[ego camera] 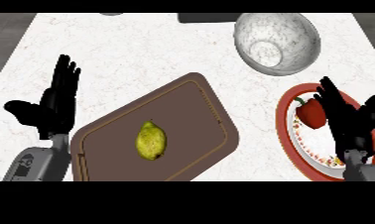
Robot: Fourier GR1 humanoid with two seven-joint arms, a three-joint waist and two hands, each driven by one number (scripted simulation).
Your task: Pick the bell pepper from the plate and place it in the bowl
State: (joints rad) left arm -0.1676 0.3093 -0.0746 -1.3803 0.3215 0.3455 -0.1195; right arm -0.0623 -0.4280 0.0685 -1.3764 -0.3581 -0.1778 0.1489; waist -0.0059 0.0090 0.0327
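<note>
Pepper (310,113) (red bell) lay on the red-rimmed plate (287,136) at the tabletop's right, not yet lifted. Right hand (345,119) hovered just beside it, fingers straight and holding nothing, likely lining up a grasp. Bowl (277,42) waited beyond the plate. Left hand (55,101) rested open at left.

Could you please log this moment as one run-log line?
right hand: open, over plate | bell pepper: on plate | bowl: empty | left hand: resting open

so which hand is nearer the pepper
Right. The right hand is over the plate, right beside the pepper; the left hand rests open far across the counter.
</note>
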